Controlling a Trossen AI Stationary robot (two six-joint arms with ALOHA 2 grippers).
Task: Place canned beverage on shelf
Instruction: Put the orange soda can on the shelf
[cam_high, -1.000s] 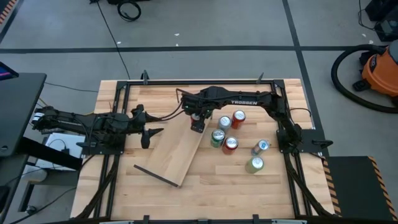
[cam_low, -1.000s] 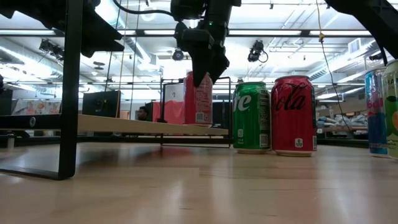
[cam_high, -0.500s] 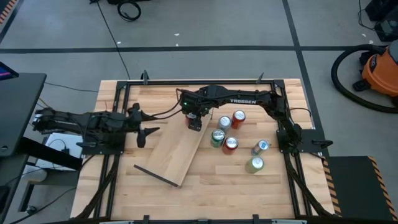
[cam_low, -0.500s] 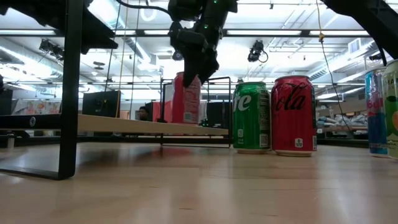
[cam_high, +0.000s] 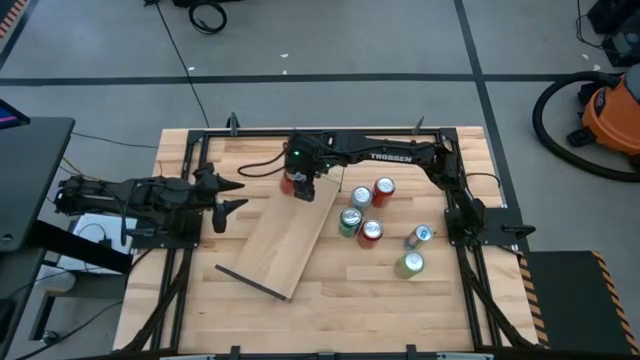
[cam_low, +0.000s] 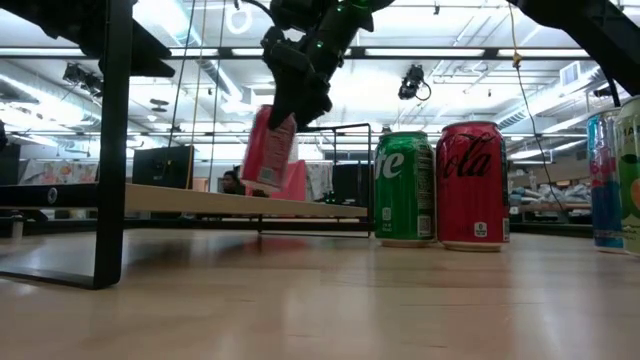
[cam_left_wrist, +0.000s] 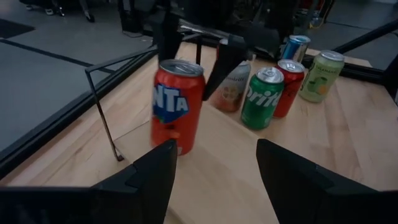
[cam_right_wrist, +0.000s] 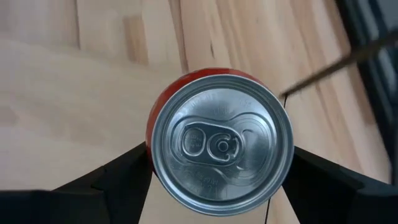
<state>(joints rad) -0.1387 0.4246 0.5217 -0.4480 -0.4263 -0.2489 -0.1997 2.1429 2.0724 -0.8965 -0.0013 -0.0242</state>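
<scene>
**Fanta can tilted at the far end of the shelf**

The right claw (cam_high: 300, 186) is above the far end of the shelf (cam_high: 285, 243), its two dark fingers (cam_right_wrist: 121, 180) pinching an orange Fanta can (cam_left_wrist: 177, 106) by the sides just under its silver top. In the low view the can (cam_low: 268, 150) leans away from upright, its base near the plank's surface; whether it touches the wood there is hard to tell from that angle. In the left wrist view its base appears to hang just above the plank beside the thin dark wire bracket (cam_left_wrist: 106, 112) at that end.

The shelf lies slantwise on the desk (cam_high: 340, 310), a long light-wood plank with its other dark bracket (cam_high: 250, 282) at the near end. Nothing stands on the plank.

To the right of the shelf, on the desk, stand the other cans: a green Sprite can (cam_high: 349, 221) just beside the plank's edge, a red cola can (cam_high: 370, 232) next to it, a silver-topped can (cam_high: 361, 197) and a second red can (cam_high: 383, 189) beyond them, then a blue can (cam_high: 420, 235) and a pale green can (cam_high: 409, 264) farther from the shelf.

The left claw (cam_high: 222, 193) waits left of the shelf's far end, its fingers spread and holding nothing.
</scene>
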